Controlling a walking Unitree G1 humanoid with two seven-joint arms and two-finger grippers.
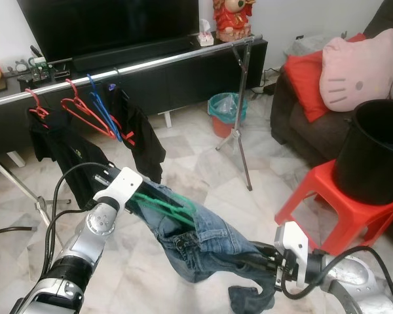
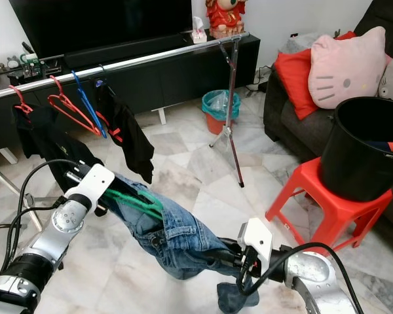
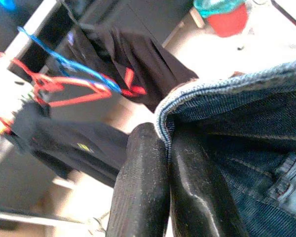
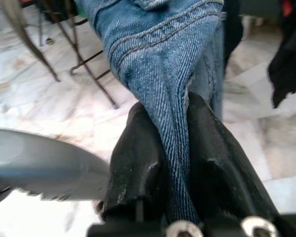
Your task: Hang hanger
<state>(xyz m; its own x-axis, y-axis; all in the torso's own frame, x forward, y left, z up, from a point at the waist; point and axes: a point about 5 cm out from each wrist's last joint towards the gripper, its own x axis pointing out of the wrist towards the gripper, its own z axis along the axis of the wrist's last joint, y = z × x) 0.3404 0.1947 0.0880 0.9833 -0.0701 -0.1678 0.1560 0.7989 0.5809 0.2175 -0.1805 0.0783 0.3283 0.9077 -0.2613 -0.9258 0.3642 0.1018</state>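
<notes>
Biggest thing in front of me is the clothes rail (image 1: 150, 64), a long silver bar running across the room in front of the TV cabinet (image 1: 183, 72), sloping up toward my right in the head view. It already carries two red hangers (image 1: 85, 112), a blue hanger (image 1: 106, 108) and a couple of black garments (image 1: 141, 137). Off to my right there's a red stool (image 1: 327, 203) with a black bucket (image 1: 373, 150) on it.

Next down: the jeans (image 1: 196, 239), stretched low between my two arms, well short of the rail and below it. The green hanger (image 1: 167, 204) is threaded into the waistband end. My left gripper (image 1: 136, 197) is clamped shut on the waistband right by the hanger, and my right gripper (image 1: 265, 258) is pinched tight on a fold of denim below the waistband.

The hanger's long axis lies roughly along the jeans, from my left toward lower right. I can't make out its hook, so I can't tell which way it faces.

I'd say the step is lifting this lot to the rail. To do it well, I think the left arm should lead upward into the bare stretch of bar right of the black garments, with the right arm just supporting the weight so the denim doesn't slide off the hanger.
</notes>
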